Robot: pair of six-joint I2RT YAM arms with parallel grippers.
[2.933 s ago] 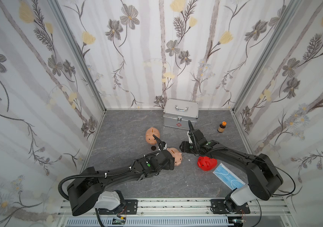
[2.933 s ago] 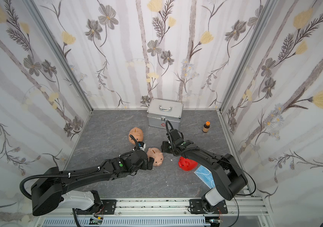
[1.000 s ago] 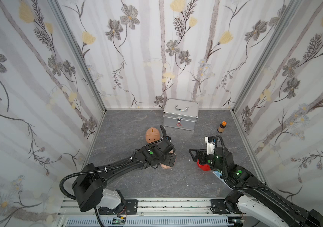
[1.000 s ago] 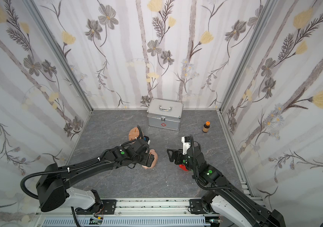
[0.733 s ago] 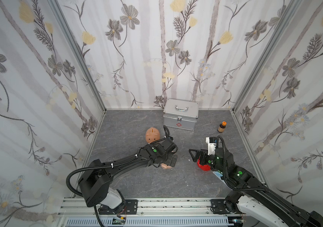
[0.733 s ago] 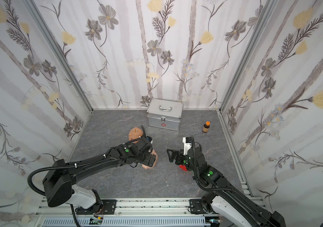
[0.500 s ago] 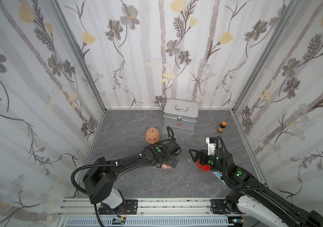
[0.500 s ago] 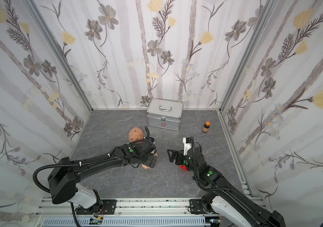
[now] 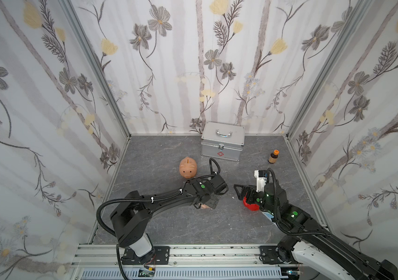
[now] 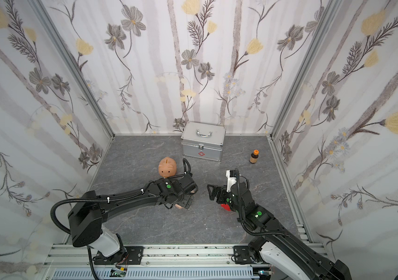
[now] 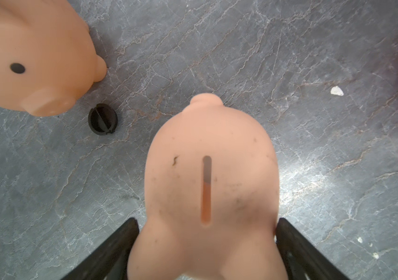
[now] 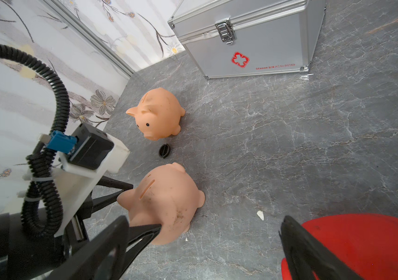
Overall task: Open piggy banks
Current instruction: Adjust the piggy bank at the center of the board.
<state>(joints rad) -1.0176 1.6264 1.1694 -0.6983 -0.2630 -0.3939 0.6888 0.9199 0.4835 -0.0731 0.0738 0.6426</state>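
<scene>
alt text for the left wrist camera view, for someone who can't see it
A peach piggy bank stands on the grey floor between the left gripper's two black fingers, coin slot facing the camera. A loose black plug lies between it and a second peach piggy bank.

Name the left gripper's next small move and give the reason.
Probably close the left gripper firmly on the nearer peach pig. Its fingers flank the pig's sides, but I cannot tell whether they grip it. The pig stands on the floor with its slot up and its underside hidden. A firm hold would let it be tipped.
</scene>
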